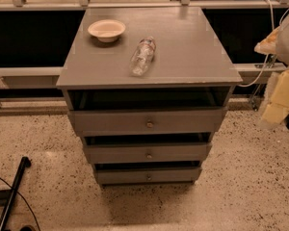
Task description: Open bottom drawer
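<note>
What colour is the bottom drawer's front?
The bottom drawer is grey in the camera view; the gripper hangs at the picture's right edge, apart from it.

Warm, yellowish indoor light at a moderate level, coming from overhead. The cabinet's top surface [192, 52] carries a soft sheen, brighter toward the far edge. Bowl [106, 30] is well lit, with a thin shadow at its base. Bottle [143, 56] shows small highlights. The recess under the top and the gaps above each drawer front fall into deep shadow. Bottom drawer [148, 175] is the dimmest front, and shadow pools on the floor [241, 186] beneath it. Floor darkens toward the lower frame edge. End effector [278, 100] sits at the right edge, pale yellow and brightly lit.
</note>
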